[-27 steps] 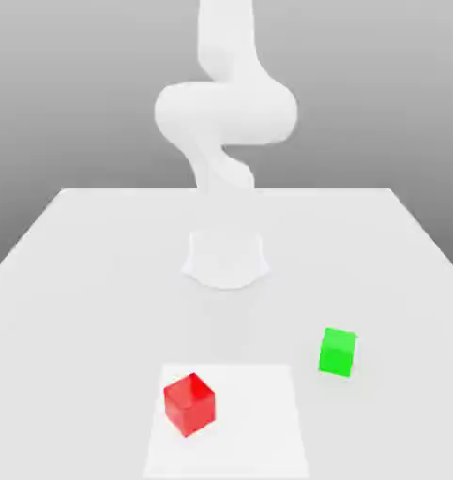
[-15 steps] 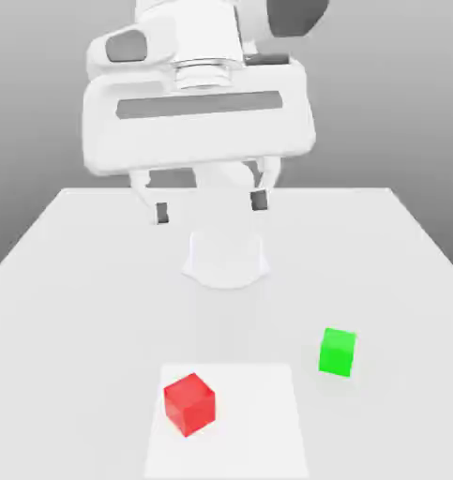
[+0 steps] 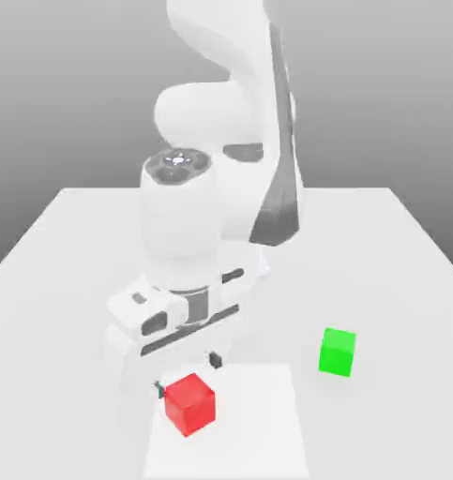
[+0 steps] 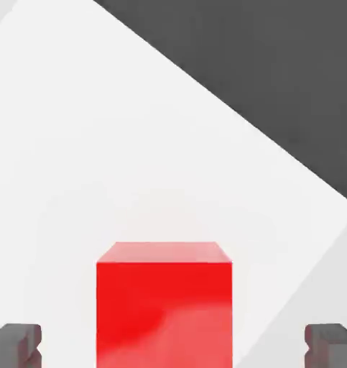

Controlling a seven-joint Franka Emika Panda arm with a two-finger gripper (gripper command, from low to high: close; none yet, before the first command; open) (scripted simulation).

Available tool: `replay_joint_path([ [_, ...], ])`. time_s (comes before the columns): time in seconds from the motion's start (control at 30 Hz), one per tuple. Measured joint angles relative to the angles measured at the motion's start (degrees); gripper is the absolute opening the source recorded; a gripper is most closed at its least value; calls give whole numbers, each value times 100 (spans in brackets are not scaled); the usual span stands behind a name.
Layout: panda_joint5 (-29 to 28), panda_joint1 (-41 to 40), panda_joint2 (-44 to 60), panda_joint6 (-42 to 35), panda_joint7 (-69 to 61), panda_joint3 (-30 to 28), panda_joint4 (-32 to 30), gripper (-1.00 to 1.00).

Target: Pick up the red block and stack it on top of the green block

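Exterior view faces the arm's front from slightly above the table [image 3: 70,234], red block [image 3: 190,404] toward 6 o'clock, green block [image 3: 337,352] toward 4 o'clock; hand view looks down close, sharing the red block [image 4: 164,305] and surrounding tabletop.

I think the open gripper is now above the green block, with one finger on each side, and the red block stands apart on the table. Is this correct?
Not quite: the two colours are swapped. In the hand view the gripper is open with a finger on each side of the red block. In the exterior view it is the green block that stands apart on the table, toward that view's right.
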Motion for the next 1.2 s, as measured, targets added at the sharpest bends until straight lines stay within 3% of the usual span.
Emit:
replay_joint_path([
  [0.07, 254, -186, 322, 255, -185, 243, 47, 0],
  [0.1, 337, -267, 435, 347, -246, 342, 63, -100],
  [0.33, 326, -280, 438, 341, -239, 353, 64, -100],
  [0.6, -610, 72, -711, -580, 428, -185, -135, -100],
  [0.77, -726, 1239, -1436, -878, -891, 302, -626, -100],
  [0.97, -996, 2084, -2243, -1055, -2383, 778, -1231, -100],
  [1.2, -938, 2659, -1366, 73, -3253, 1040, -1433, -100],
])
